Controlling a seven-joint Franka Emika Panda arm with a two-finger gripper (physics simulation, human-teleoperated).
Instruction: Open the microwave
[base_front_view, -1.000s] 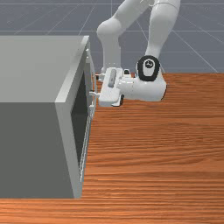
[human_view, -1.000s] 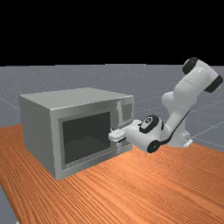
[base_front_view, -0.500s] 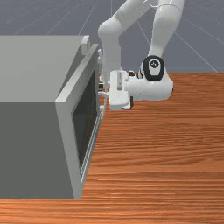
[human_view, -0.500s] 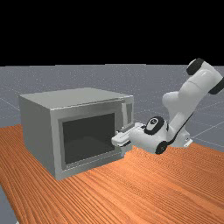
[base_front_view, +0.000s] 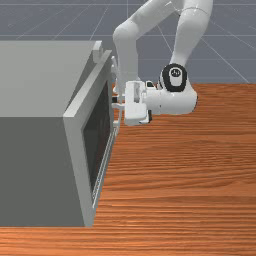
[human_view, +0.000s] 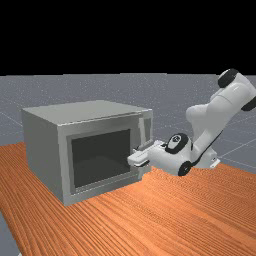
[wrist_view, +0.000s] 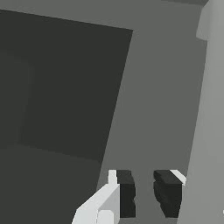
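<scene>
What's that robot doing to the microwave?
The white robot arm looks like it's opening the microwave. Its hand is right by the long handle on the door, but the two fingers are apart and not squeezing the handle. The door is open just a little, so there's a lot of opening left to do.

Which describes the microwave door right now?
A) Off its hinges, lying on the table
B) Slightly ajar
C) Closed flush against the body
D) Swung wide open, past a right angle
B: in the front view the door slants out from the microwave's body, leaving a narrow wedge-shaped gap that widens toward the side with the handle.
</scene>
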